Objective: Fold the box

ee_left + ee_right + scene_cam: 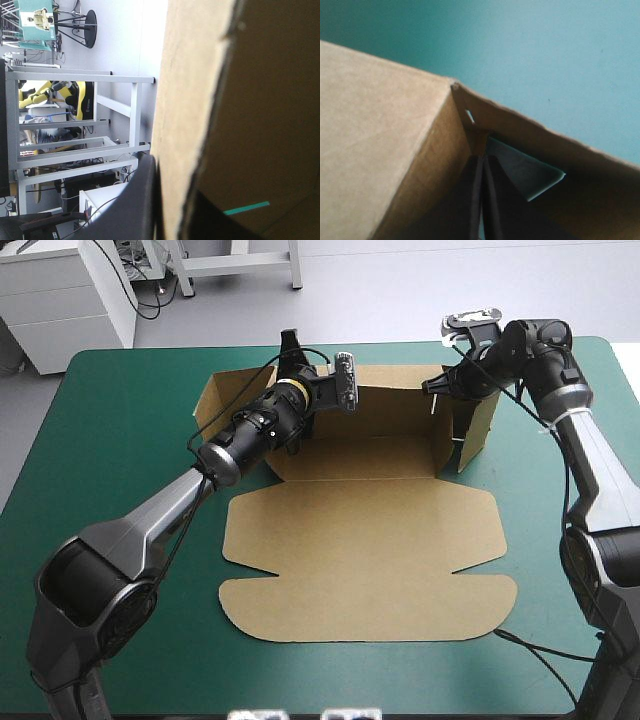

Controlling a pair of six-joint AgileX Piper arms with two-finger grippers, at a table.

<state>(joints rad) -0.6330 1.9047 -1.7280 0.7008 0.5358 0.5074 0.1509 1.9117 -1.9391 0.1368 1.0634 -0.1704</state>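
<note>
On the teal-green cover (130, 440) lay our box (370, 540). Our left gripper (174, 175) pinched its raised wall; our right gripper (482, 160), pressed together, sat at a corner.

On the teal-green table (120, 500): one brown box (365, 555), partly raised.
Lid panel lying flat, on the near side of both grippers. Back wall upright, nipped by the left gripper (291, 343); end wall standing at the right gripper (433, 390), fingers pressed together in that corner, apparently inside the wall.
</note>
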